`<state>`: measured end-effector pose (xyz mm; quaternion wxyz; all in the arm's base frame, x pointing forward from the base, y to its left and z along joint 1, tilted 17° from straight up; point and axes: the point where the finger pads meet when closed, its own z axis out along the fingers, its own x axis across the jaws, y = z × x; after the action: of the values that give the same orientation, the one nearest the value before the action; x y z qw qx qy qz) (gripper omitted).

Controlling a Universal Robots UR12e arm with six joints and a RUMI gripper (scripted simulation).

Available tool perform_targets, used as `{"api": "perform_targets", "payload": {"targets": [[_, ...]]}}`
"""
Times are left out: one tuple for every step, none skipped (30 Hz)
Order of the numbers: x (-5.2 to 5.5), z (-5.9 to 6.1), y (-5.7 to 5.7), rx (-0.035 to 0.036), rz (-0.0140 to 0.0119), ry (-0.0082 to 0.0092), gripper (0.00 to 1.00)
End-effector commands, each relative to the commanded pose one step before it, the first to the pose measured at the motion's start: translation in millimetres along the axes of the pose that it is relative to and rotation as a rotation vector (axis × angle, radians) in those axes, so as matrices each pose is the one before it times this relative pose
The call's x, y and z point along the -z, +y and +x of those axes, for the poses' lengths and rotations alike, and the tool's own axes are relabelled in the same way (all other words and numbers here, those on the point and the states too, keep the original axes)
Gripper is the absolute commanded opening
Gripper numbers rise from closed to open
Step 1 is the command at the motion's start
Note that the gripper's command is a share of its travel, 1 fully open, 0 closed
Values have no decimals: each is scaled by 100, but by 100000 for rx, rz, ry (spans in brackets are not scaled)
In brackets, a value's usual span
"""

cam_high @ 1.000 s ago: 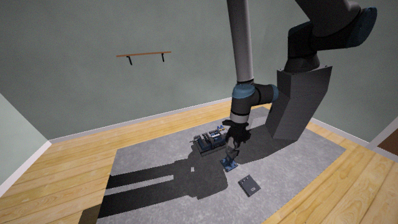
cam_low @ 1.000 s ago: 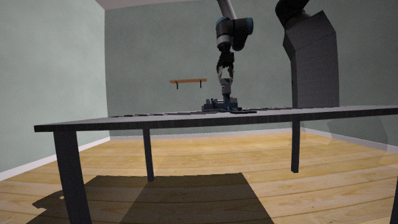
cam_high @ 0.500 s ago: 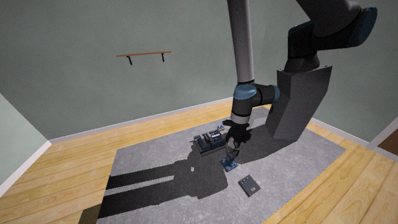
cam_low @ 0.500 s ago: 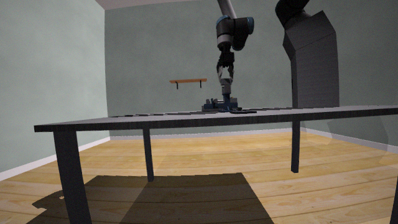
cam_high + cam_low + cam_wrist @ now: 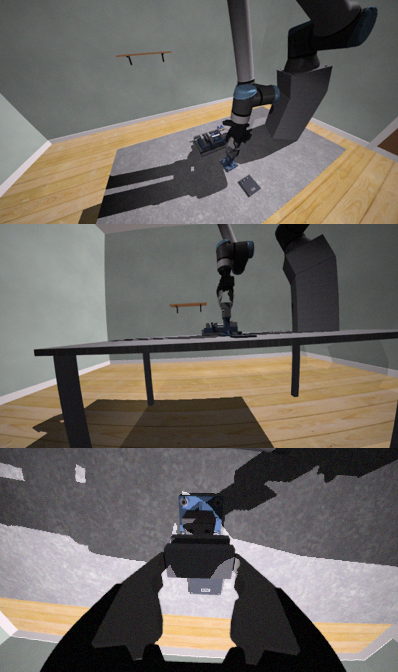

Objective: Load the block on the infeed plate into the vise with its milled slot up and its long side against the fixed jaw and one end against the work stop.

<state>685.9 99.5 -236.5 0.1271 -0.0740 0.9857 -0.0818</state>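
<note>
My gripper (image 5: 232, 147) (image 5: 226, 305) (image 5: 199, 554) is shut on the part (image 5: 226, 313) (image 5: 199, 555), a grey block that reaches down from between the fingertips. It is held over the blue V-block (image 5: 229, 165) (image 5: 226, 325) (image 5: 186, 512). Whether its lower end touches the V-block cannot be told. The slot's direction is not clear. The open vise (image 5: 203, 144) (image 5: 209, 330), dark and blue with a pale rod, stands behind and to the left of the V-block in the top view. The infeed plate (image 5: 249, 185) (image 5: 205, 585) carries no part.
The arm's pedestal (image 5: 284, 106) (image 5: 315, 295) stands behind and right of the fixtures. The grey table top (image 5: 149, 205) carries the vise, V-block and plate. The arm's shadow covers part of it. A small pale patch (image 5: 192, 168) (image 5: 80, 473) shows left of the V-block.
</note>
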Motion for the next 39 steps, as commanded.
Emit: {"api": "perform_targets", "payload": {"targets": [[49,-45,4,4,7,-100,0],[0,0,0,0,0,0,0],[0,0,0,0,0,0,0],[0,0,0,0,0,0,0],[0,0,0,0,0,0,0],[0,0,0,0,0,0,0],[0,0,0,0,0,0,0],[0,0,0,0,0,0,0],[0,0,0,0,0,0,0],[0,0,0,0,0,0,0],[0,0,0,0,0,0,0],[0,0,0,0,0,0,0],[0,0,0,0,0,0,0],[0,0,0,0,0,0,0],[0,0,0,0,0,0,0],[0,0,0,0,0,0,0],[0,0,0,0,0,0,0],[0,0,0,0,0,0,0],[0,0,0,0,0,0,0],[0,0,0,0,0,0,0],[0,0,0,0,0,0,0],[0,0,0,0,0,0,0],[0,0,0,0,3,0,0],[0,0,0,0,8,0,0],[0,0,0,0,0,0,0],[0,0,0,0,0,0,0],[0,0,0,0,15,0,0],[0,0,0,0,25,1,0],[-1,0,0,0,36,1,0],[-1,1,1,0,50,1,0],[-1,1,1,0,65,2,0],[-1,1,1,0,82,2,0],[-1,1,1,0,100,2,0],[-2,1,1,0,120,3,0],[-2,2,2,1,142,3,0],[-2,2,2,1,165,3,0],[-2,2,2,1,188,3,0],[-2,2,2,1,213,3,0],[-2,3,3,1,239,3,0]]}}
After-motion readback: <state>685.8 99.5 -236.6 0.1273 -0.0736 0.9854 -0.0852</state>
